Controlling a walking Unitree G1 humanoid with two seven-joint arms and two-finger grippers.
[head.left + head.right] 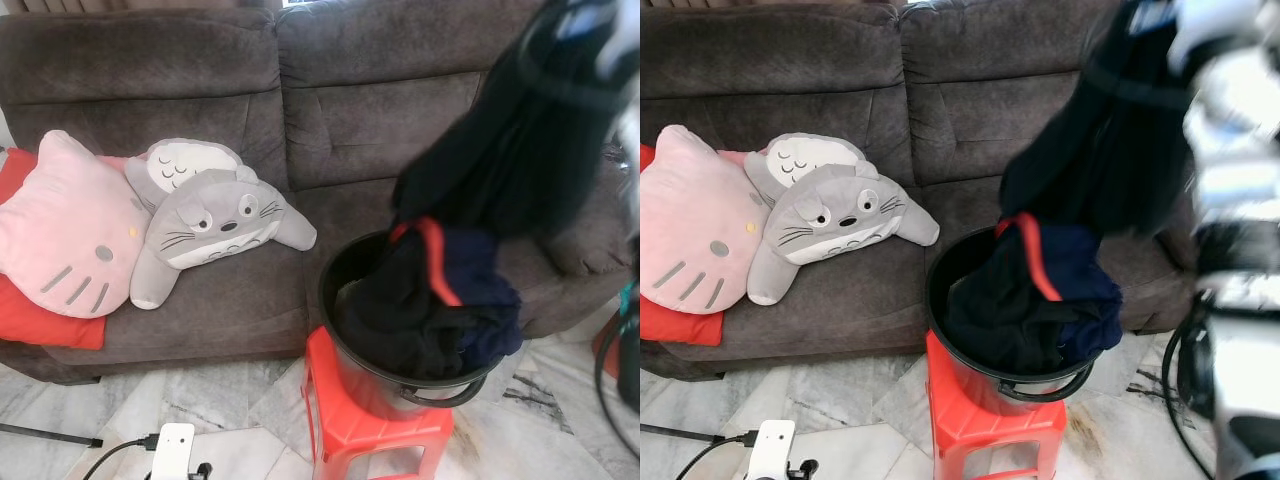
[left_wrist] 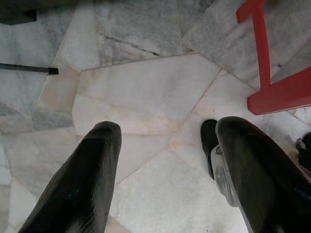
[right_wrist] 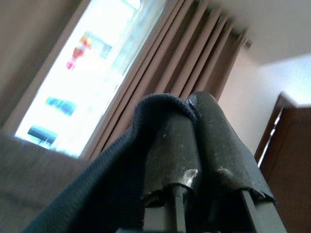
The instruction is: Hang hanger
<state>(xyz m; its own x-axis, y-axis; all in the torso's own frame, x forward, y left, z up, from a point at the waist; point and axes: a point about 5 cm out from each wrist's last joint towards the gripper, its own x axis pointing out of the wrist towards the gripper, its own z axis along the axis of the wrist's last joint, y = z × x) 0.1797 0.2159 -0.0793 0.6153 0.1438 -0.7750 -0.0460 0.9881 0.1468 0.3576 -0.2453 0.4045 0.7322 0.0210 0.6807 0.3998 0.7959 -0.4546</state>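
The right arm (image 1: 1230,180) is silver and segmented, with black cables looping beside its lower part. Each gripper has two long, matte black fingers: the left gripper (image 2: 165,179) has rounded, glossy tips, the right gripper (image 3: 194,145) scuffed, speckled pads.

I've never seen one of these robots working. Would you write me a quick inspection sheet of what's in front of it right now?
Surface: pale marble floor with a red plastic stool standing on it.
Job's things: black bucket on the stool, holding dark clothes; a dark garment lifted above it. No hanger can be made out.
Clutter: pink cat cushion and grey plush toys on the brown sofa.
End effectors: right end effector shut on the dark garment; left end effector open, pointing at the floor.
Cables: black cable running to a white device on the left end effector.
Surroundings: bright window with beige curtains.
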